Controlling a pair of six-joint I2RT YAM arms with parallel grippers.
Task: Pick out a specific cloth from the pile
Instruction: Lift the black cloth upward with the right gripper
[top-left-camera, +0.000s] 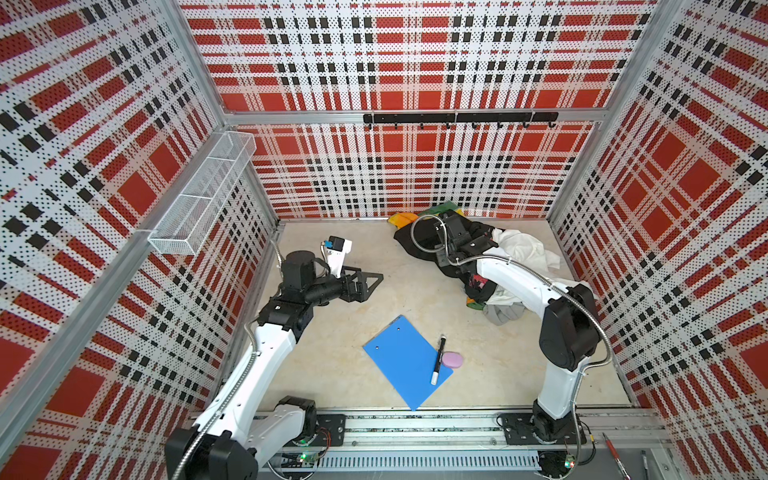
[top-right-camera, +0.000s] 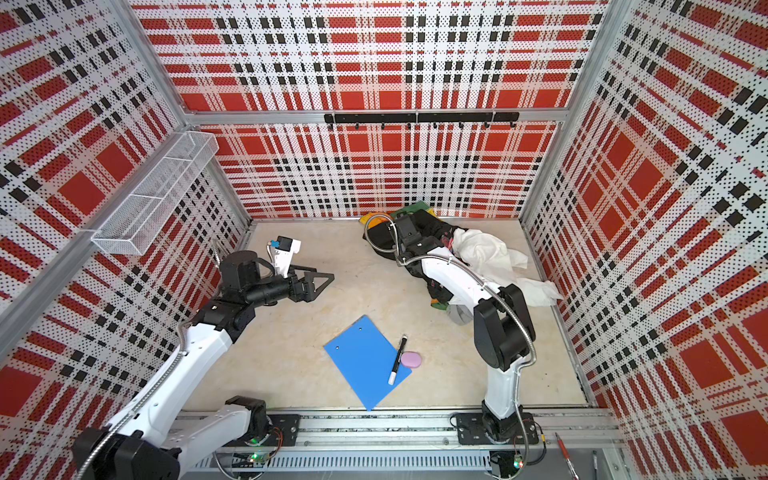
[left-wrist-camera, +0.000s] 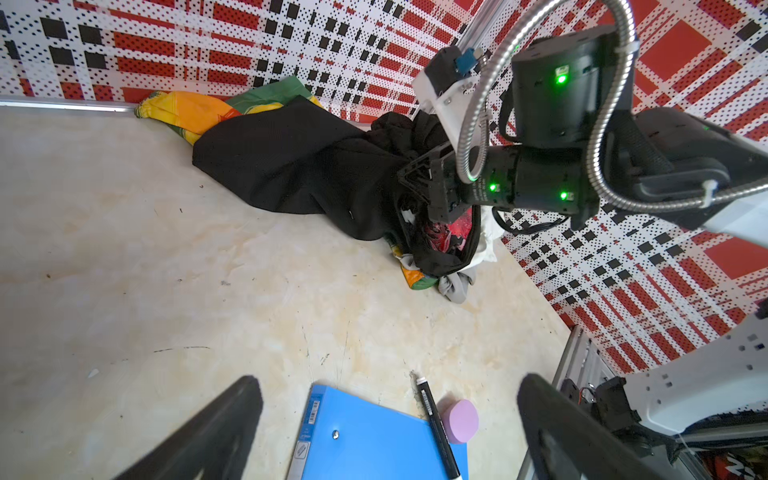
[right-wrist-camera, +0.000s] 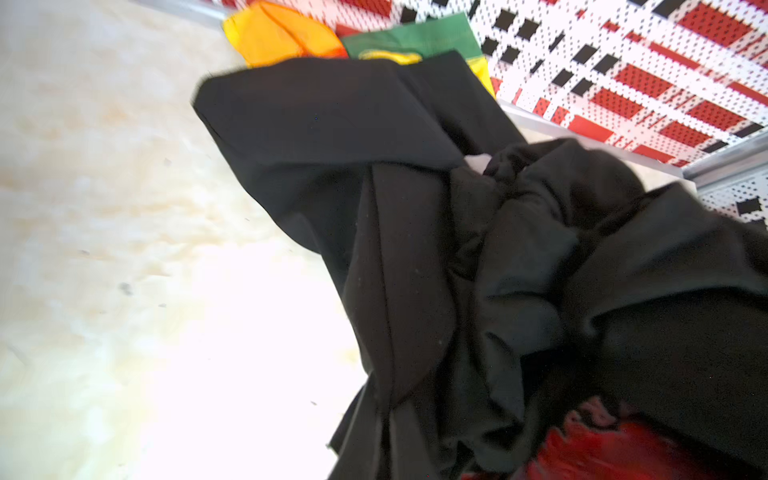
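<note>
The cloth (left-wrist-camera: 291, 166) — the big plain black sheet — lies at the left end of the pile (top-left-camera: 521, 249), close to the back edge of the bench (top-left-camera: 332, 332) and spilling toward its middle, partly over the rainbow-striped cloth (left-wrist-camera: 183, 112). We judge it light, limp and matte rather than slippery. Lifted, it should drape into a long tail, and its far folds may drag neighbours along.

The best hold, we think, is a bunched fold on its plain part, clear of the smaller black garment (left-wrist-camera: 440, 249) with the red pattern, which touches it on the pile side. The right gripper (left-wrist-camera: 405, 183) has its jaws together there, pinching a gathered ridge of black fabric that we take to be the cloth. The right wrist view shows folds converging at the fingertips.

The left gripper (top-left-camera: 369, 283) hangs empty with jaws wide apart over the bench's left middle, well apart from the pile. Near the front edge lie a blue clipboard (top-left-camera: 405, 361), a marker (top-left-camera: 438, 359) and a lilac disc (top-left-camera: 452, 359).
</note>
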